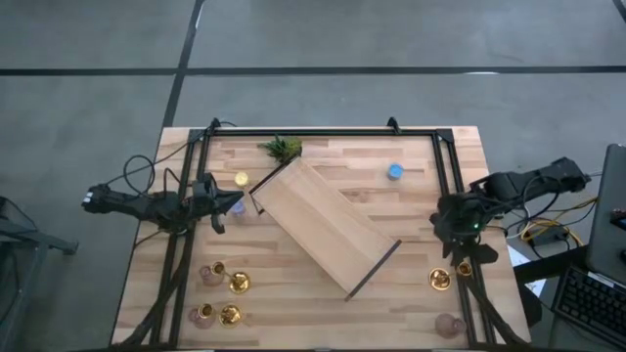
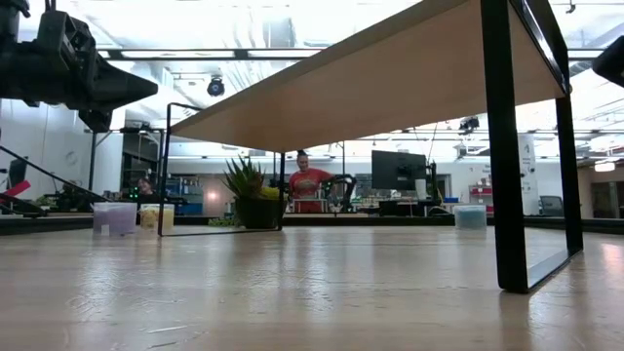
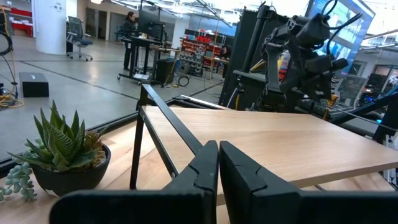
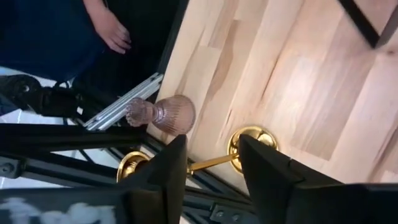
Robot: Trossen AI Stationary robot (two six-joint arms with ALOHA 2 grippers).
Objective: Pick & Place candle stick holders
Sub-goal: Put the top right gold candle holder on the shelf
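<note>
No brand, label or writing can be read anywhere on the table.

The right gripper [image 4: 211, 163] hangs over the right edge of the table, its fingers spread, with the slim stem of a gold candlestick [image 4: 249, 144] showing in the gap between them. That candlestick stands upright near the edge, round shiny base on the table. It seems free of the fingers, though touch is hard to judge from this angle. Just beside it a ribbed pink glass cup [image 4: 166, 113] also stands upright at the very rim.

At the near left, two more gold candlesticks [image 1: 235, 284] stand with two pink cups [image 1: 209, 275], all close together.

The left gripper [image 3: 217, 168] hovers at the left side, fingers pressed together and holding nothing.

A pale wooden shelf [image 1: 323, 225] on a thin black frame sits slanted across the middle. Beyond it are a spiky green plant [image 1: 282, 148], a blue disc [image 1: 394, 172] and a yellow disc [image 1: 241, 180].

The light plank table [image 1: 411, 303] has bare wood in the near middle.

A person's hand [image 4: 111, 31] shows past the right edge.
</note>
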